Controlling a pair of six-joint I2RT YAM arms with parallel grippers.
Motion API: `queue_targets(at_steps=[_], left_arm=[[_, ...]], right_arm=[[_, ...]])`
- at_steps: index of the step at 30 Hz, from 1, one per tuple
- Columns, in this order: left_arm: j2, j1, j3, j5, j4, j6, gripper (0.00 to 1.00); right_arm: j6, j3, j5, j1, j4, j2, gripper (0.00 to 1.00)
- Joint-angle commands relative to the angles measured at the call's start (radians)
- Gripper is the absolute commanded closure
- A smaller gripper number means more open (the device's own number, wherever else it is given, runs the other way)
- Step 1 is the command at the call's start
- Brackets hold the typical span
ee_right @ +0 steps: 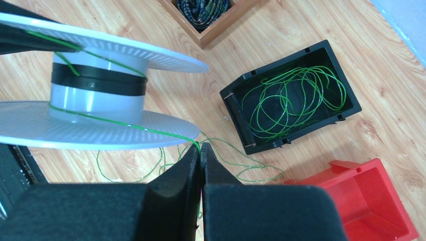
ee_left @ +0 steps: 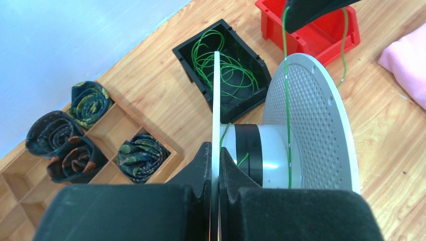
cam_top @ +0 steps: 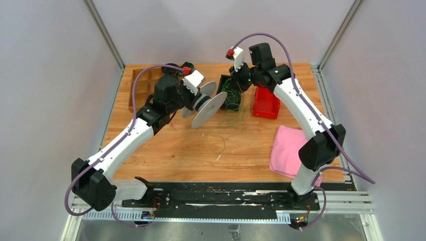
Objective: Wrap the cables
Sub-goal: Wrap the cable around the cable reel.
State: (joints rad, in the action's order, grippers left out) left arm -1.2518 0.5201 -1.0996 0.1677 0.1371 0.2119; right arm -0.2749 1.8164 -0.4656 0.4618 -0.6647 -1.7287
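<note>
Cables (ee_right: 291, 100) mostly lie in the black bin (ee_right: 241, 120) beyond the right end effector (ee_right: 200, 153), which pinches one green strand (ee_right: 150, 131) taut toward the spool (ee_right: 95, 90). The left end effector (ee_left: 215, 163) clamps its flange, seemingly steadying it for winding.

Wooden table (cam_top: 166, 150), plank top, light grain. Black bin (ee_right: 237, 118) sits toward the far edge, about mid-width. Red bin (cam_top: 266, 103) just beside it on the right, a narrow gap between them. Loose green cables (ee_right: 249, 164) lie curled on the bare wood just in front of the black bin. Pink cloth (cam_top: 286, 148) lies flat nearer and to the right of it. Divided wooden tray (cam_top: 140, 83) well to its left, dark bundles (ee_left: 143, 158) in some compartments.
</note>
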Motion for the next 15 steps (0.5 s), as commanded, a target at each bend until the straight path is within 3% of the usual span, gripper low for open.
queue_targets(at_steps=[1, 15], left_arm=[[0.023, -0.002, -0.032, 0.079, 0.015, 0.002, 1.0], [0.044, -0.076, -0.077, 0.197, -0.002, -0.22, 1.0]], right_arm=[[-0.031, 0.058, 0.095, -0.048, 0.032, -0.021, 0.99], [-0.017, -0.004, 0.131, -0.077, 0.087, -0.035, 0.99]])
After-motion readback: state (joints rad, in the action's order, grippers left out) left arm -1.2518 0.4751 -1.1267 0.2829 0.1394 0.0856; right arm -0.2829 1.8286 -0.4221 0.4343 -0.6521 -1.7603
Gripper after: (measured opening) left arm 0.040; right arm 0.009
